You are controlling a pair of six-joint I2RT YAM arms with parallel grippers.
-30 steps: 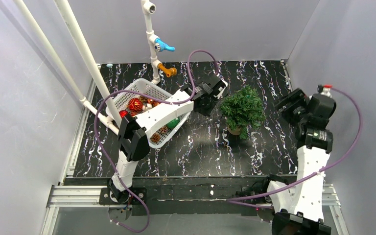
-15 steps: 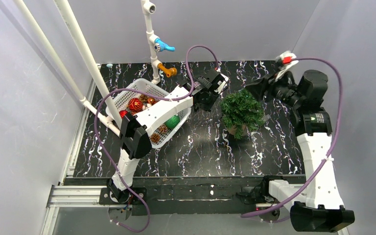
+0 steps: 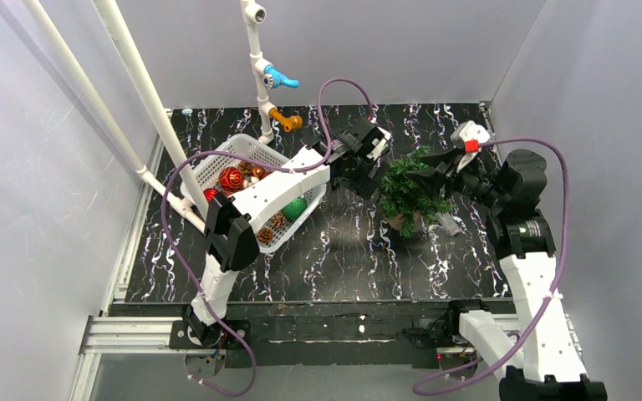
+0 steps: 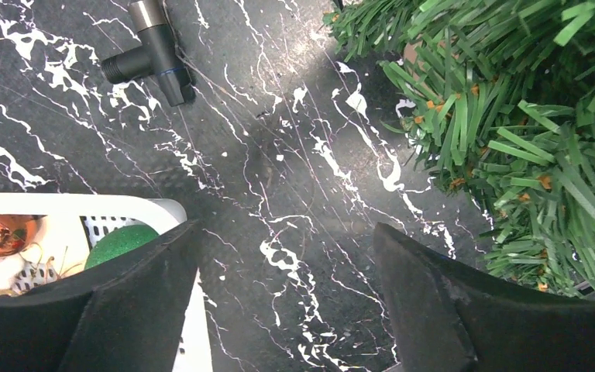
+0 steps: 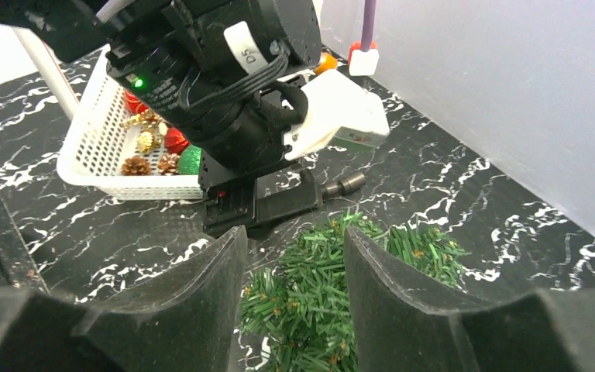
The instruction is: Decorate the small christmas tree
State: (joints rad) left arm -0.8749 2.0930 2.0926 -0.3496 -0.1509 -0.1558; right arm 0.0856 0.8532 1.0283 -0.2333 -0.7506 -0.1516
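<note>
Straddling small christmas tree [image 3: 407,194]: right gripper [image 5: 293,242]

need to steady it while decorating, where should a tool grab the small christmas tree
Probably the brown base, from the side, low down: the bristly branches of the small christmas tree spread wide above it and would likely give.

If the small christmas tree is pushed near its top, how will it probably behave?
The small christmas tree probably tips easily: a wide bristly crown stands over a small brown base. Its thin needle branches would likely bend, not resist, under a push. It looks light for its size.
</note>
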